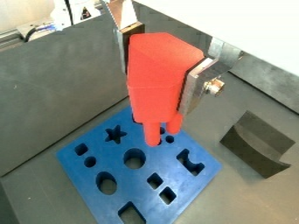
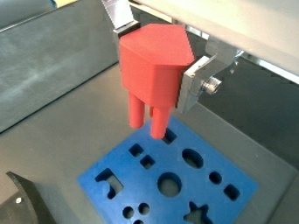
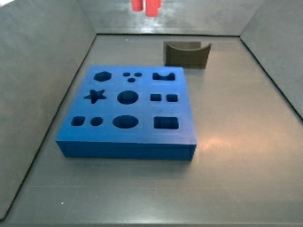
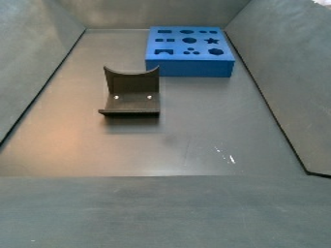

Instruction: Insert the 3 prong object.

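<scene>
My gripper (image 1: 162,70) is shut on the 3 prong object (image 1: 152,92), a red-pink block with prongs pointing down. The silver fingers (image 1: 197,86) clamp its two sides. It hangs well above the blue board (image 1: 87,171), with the prongs over the board's far edge in both wrist views (image 2: 149,79). The board (image 2: 193,173) has several shaped holes, among them a star, circles and squares. In a side view only the red prongs (image 3: 144,6) show, high above the floor beyond the board (image 3: 124,152). In a side view the board (image 4: 189,67) lies at the far end and the gripper is out of view.
The dark fixture (image 4: 130,92), a curved bracket on a base plate, stands on the grey floor apart from the board; it also shows in a side view (image 3: 187,55) and in both wrist views (image 1: 257,144) (image 2: 30,203). Sloping grey walls (image 3: 48,62) enclose the floor.
</scene>
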Motion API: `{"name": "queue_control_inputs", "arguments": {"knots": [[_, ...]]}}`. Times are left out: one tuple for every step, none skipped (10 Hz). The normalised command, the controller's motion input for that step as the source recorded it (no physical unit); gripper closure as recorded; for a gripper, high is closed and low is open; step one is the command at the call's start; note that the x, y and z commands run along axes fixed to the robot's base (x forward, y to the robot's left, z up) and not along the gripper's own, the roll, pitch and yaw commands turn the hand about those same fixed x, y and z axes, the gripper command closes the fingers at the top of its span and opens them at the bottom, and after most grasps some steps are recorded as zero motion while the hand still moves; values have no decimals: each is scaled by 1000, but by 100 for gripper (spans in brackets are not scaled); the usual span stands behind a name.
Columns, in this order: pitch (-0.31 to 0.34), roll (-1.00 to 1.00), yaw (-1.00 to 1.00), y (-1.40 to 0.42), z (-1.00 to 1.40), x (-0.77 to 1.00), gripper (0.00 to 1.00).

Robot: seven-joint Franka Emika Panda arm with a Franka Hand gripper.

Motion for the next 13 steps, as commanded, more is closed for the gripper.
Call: {"name": "queue_control_inputs", "arguments": {"knots": [[0,-87,-614,243,-949,-71,100],[10,-96,-503,291,-954,-31,100],[13,-124,-474,280,-900,-51,100],[17,-141,-523,337,-874,-146,100],[26,-143,-554,366,-871,-183,100],[27,-139,-551,377,-883,-177,100],[20,-134,-426,466,-903,-86,100],[0,-219,-177,346,-749,9,100],[0,-253,-197,289,-671,0,100],[0,-256,-314,274,-631,0,100],[9,-296,-294,206,-500,211,100],[16,-296,-286,231,-434,191,100],[24,-204,-234,186,-280,177,100]]}}
